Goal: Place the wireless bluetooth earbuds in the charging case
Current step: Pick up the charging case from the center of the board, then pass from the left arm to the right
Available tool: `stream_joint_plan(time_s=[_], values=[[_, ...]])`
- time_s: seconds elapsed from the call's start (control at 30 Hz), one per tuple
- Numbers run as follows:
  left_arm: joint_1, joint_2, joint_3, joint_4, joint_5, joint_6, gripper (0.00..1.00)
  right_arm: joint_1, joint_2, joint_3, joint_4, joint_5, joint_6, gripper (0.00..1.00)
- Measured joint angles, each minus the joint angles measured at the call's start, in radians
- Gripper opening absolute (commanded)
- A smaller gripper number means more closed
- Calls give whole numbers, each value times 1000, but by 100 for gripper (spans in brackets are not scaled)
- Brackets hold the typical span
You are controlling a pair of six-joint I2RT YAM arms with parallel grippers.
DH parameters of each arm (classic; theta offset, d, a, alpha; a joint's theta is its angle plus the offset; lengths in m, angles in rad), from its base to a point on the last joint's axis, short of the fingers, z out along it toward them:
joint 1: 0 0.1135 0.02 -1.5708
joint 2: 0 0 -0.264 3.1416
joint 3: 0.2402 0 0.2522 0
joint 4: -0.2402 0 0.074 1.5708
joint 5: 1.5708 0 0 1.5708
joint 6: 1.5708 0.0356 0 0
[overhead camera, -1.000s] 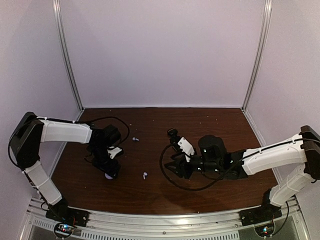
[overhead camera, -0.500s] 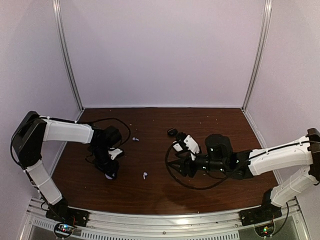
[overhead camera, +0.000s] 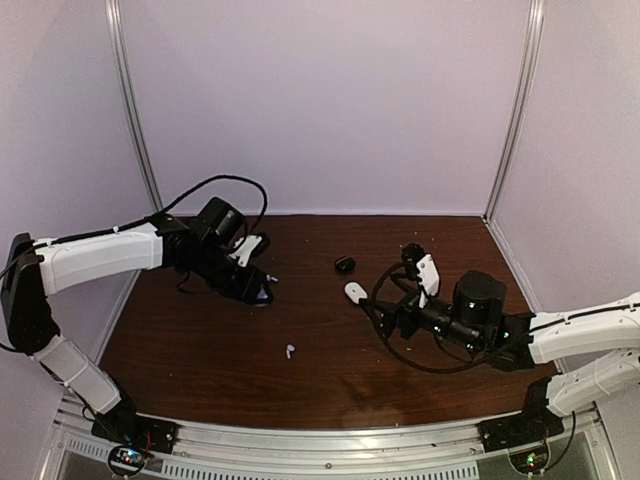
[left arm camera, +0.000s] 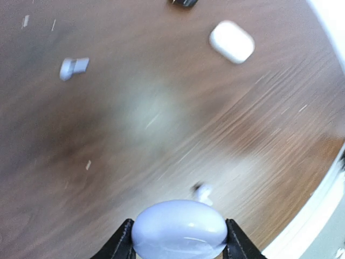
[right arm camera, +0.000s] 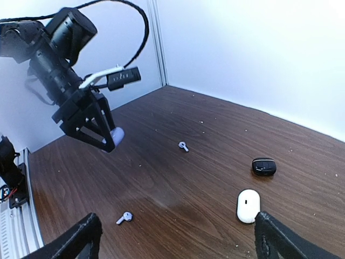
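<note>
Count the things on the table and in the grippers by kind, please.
Cases: 3 (lavender case in the left gripper, white case, black case)
Earbuds: 2 (far earbud, near earbud)
Total: 5

A dark brown wood-grain table (overhead camera: 330, 390) fills the floor of a white-walled enclosure. Four small things lie on it.

A white oval case (overhead camera: 355, 292), smooth like a pebble, lies flat right of the table's middle. A smaller black case (overhead camera: 344, 264) lies near the white case, on its far side, not touching it. A pale earbud with a short stem (overhead camera: 290, 351) lies to the left of the white case and closer to the table's near edge, well apart from it. A second pale earbud (overhead camera: 271, 278) lies further left of the white case, slightly toward the back. Tiny pale specks (right arm camera: 202, 122) are scattered around the white case.
</note>
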Motion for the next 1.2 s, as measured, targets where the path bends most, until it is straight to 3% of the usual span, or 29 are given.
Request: stream_joint_plan(time_s=[0.37,0.93,1.2], values=[[-192,72,198,299,14,-203,24,-11,51,-15,150,6,77,97],[-263,119,199,529,-3,-391,24,81,233,102,244,148,40,79],[-277,126,198,575,-8,-422,24,125,307,100,431,270,-34,67]])
